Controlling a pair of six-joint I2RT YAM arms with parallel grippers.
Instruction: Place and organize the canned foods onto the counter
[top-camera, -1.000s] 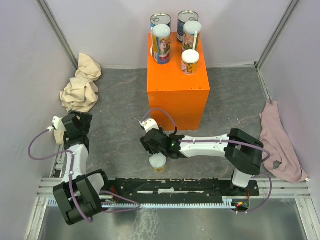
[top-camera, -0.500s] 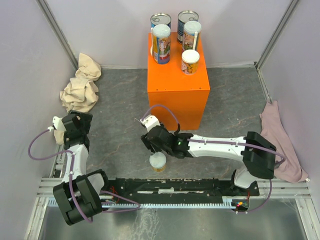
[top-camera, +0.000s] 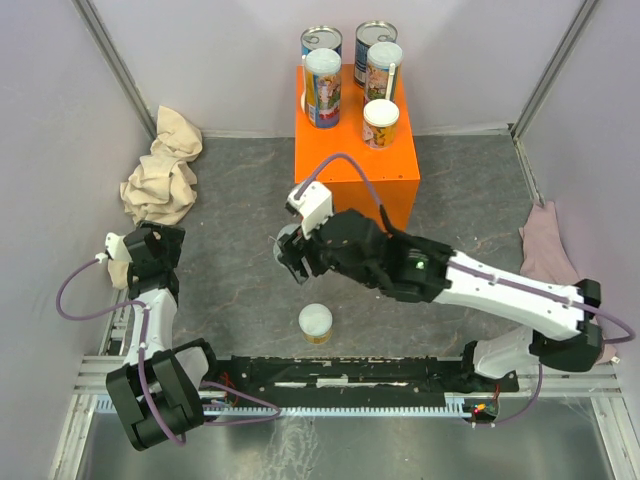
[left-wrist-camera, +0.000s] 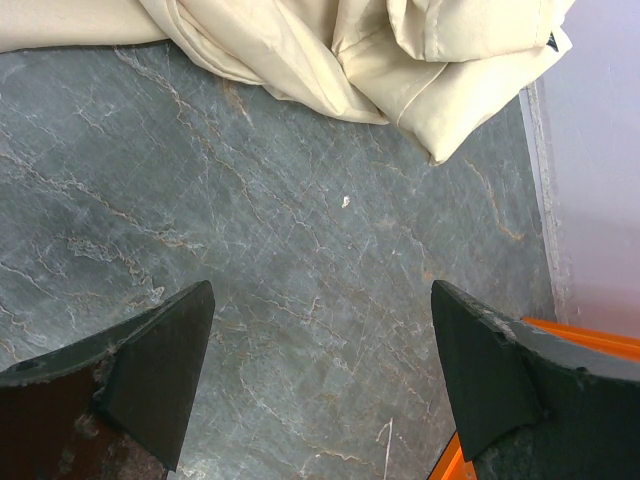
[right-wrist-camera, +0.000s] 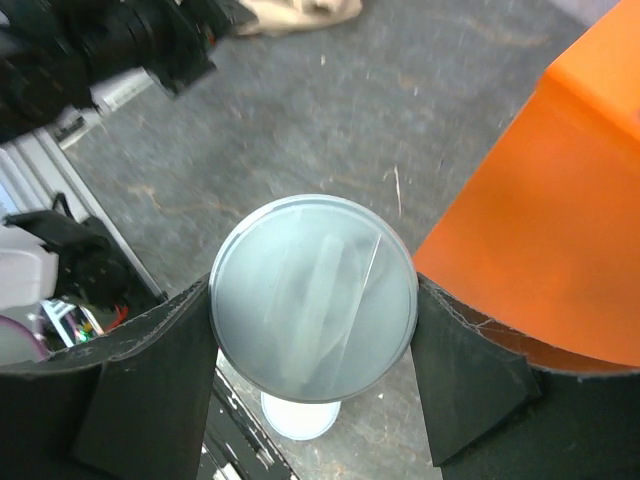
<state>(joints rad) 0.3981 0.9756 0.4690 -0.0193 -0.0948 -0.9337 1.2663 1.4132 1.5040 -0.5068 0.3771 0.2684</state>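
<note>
Clamping a silver-topped can (right-wrist-camera: 313, 295), right gripper (top-camera: 290, 251) just in front of the orange box (top-camera: 355, 195), five cans (top-camera: 323, 88) atop it, white-lidded can (top-camera: 315, 322) on floor (top-camera: 230, 190) further in front, left gripper (left-wrist-camera: 320, 385) spread wide, empty, beige cloth (top-camera: 163, 170) left of box.

Orange counter (top-camera: 355, 190), silver-topped can (right-wrist-camera: 313, 297), beige cloth (top-camera: 160, 175), grey-veined table (top-camera: 230, 200).

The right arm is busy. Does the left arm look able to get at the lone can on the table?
Probably yes: the can stands clear, nothing between it and the open left end effector.
</note>
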